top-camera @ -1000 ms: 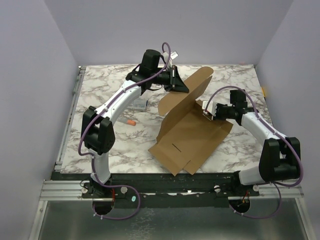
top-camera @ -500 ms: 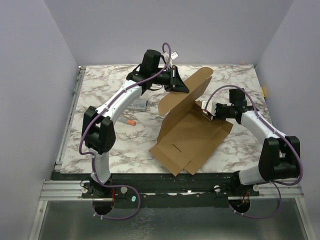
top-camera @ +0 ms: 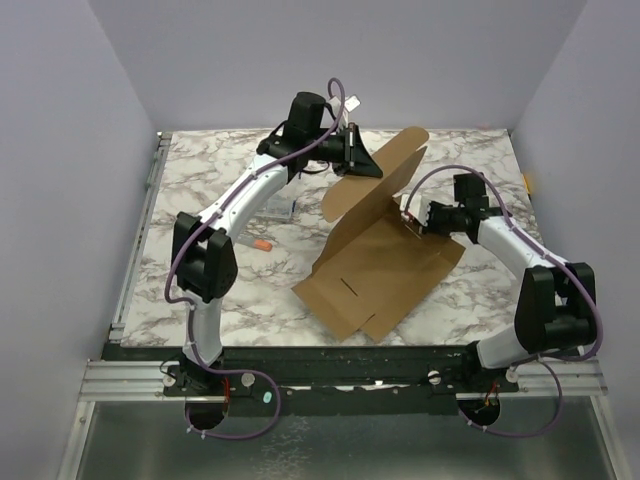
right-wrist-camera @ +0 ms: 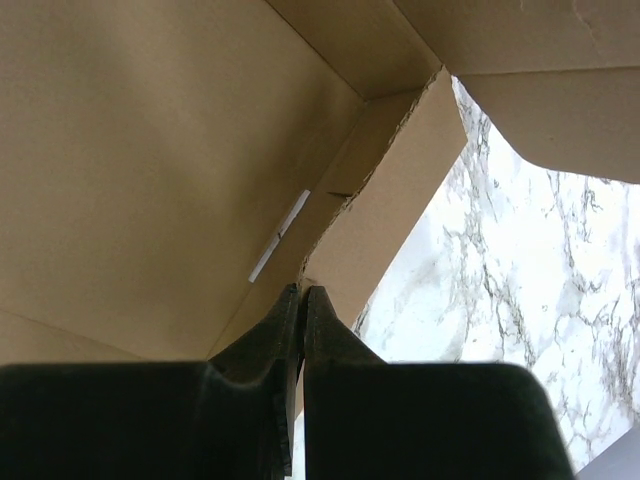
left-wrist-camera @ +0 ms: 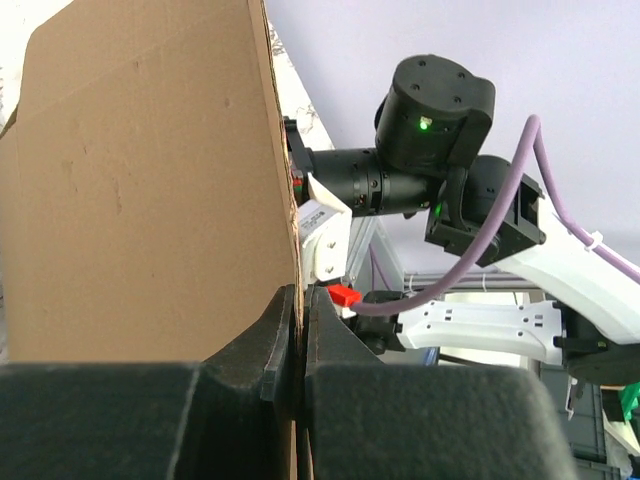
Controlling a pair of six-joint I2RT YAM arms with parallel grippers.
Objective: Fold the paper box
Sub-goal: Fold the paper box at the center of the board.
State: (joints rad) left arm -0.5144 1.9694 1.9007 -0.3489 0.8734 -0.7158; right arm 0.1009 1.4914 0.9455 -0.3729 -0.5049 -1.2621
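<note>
The paper box (top-camera: 375,275) is a brown cardboard sheet lying mid-table, with one large flap (top-camera: 392,172) raised at the back. My left gripper (top-camera: 373,170) is shut on that raised flap's edge. In the left wrist view the cardboard (left-wrist-camera: 150,180) stands upright, pinched between the jaws of the left gripper (left-wrist-camera: 301,300). My right gripper (top-camera: 411,222) is shut on a narrow side flap at the box's right. In the right wrist view the right gripper (right-wrist-camera: 302,292) clamps the torn edge of that flap (right-wrist-camera: 390,190), with the box's inside panel (right-wrist-camera: 150,150) to its left.
A small clear case (top-camera: 284,209) and an orange bit (top-camera: 262,243) lie on the marble table (top-camera: 200,180) beneath the left arm. Lilac walls close in the back and both sides. The right arm's wrist (left-wrist-camera: 432,110) shows to the right of the raised flap.
The left gripper has moved a little right and up with the flap, which stands steeper. The box's near corner has slid slightly left. The right gripper keeps its grip.
</note>
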